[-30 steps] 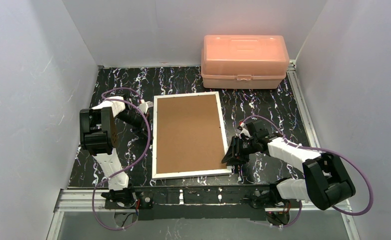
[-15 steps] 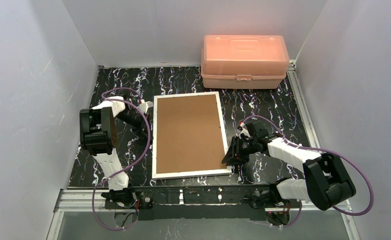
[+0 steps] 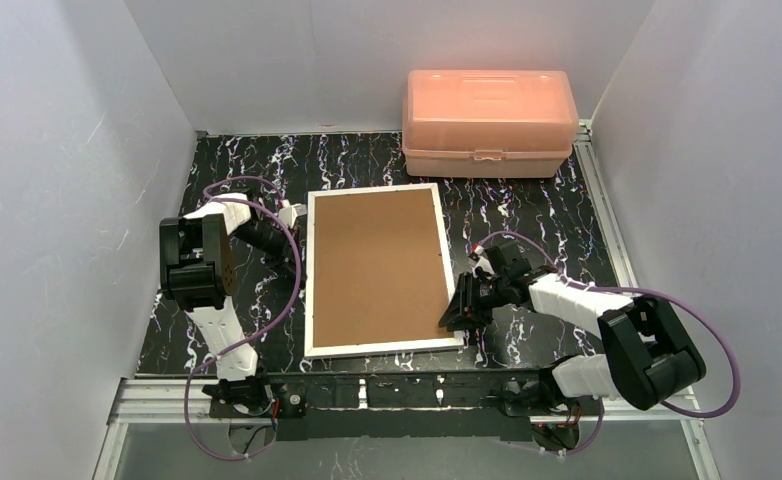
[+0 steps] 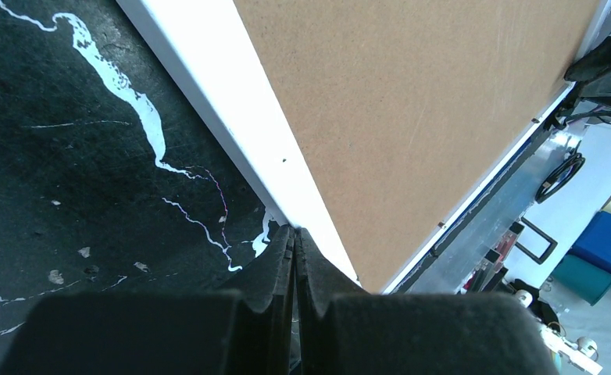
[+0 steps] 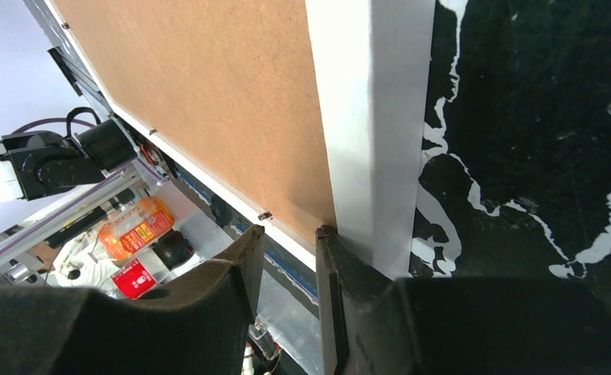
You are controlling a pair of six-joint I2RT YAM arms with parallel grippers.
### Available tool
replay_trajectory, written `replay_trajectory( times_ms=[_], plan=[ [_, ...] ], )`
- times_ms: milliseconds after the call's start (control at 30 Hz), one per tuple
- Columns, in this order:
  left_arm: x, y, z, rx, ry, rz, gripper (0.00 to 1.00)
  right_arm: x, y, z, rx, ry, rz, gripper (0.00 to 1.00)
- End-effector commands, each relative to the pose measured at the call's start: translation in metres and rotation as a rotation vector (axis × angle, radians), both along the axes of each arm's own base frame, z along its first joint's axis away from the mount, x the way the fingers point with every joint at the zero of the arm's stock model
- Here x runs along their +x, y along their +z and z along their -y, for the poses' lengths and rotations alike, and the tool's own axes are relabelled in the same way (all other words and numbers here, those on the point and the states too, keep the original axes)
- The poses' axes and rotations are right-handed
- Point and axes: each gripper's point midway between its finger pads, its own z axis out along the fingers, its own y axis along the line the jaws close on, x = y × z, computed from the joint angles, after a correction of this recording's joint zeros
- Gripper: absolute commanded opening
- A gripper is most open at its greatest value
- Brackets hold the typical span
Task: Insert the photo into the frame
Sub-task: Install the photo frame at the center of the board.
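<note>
The frame (image 3: 373, 268) is laid board-up; left jaws are pressed shut, empty, at its 9 o'clock edge; right jaws are narrowly parted at 4 o'clock.

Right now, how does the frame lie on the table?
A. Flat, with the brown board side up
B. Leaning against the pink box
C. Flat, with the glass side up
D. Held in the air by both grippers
A: seen from above, the frame lies flat on the table, with its brown board side turned up inside the white border.
</note>
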Motion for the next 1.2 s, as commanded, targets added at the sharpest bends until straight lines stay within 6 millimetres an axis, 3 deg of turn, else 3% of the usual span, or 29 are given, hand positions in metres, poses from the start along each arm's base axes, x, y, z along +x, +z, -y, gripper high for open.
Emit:
replay_trajectory(
  times_ms=[0,100,200,367,567,667,800,967,1167],
  plan=[
    [-0.014,0.003,0.020,-0.074,-0.029,-0.049,0.00,-0.003,-0.049,0.030,-0.217,-0.032,0.018,0.40],
    [-0.013,0.003,0.020,-0.072,-0.029,-0.047,0.00,-0.002,-0.047,0.029,-0.211,-0.029,0.024,0.40],
    [-0.012,0.004,0.019,-0.068,-0.030,-0.045,0.00,0.009,-0.032,0.020,-0.176,-0.022,0.060,0.40],
    [-0.007,0.013,0.018,-0.067,-0.034,-0.026,0.00,0.050,0.029,-0.013,-0.003,0.017,0.190,0.42],
    [0.004,0.027,0.016,-0.069,-0.042,0.012,0.00,0.107,0.087,-0.028,0.099,0.104,0.366,0.45],
    [0.015,0.033,0.011,-0.064,-0.024,0.031,0.00,0.139,0.093,-0.031,0.078,0.098,0.396,0.49],
    [0.034,0.041,0.001,-0.047,0.006,0.067,0.15,0.189,0.093,-0.028,0.052,0.036,0.466,0.57],
    [0.065,0.044,-0.004,-0.030,0.050,0.106,0.29,0.251,0.087,-0.024,0.027,-0.052,0.537,0.58],
    [0.091,0.027,-0.006,-0.022,0.089,0.083,0.33,0.291,0.060,-0.020,0.000,-0.088,0.543,0.55]
  ],
)
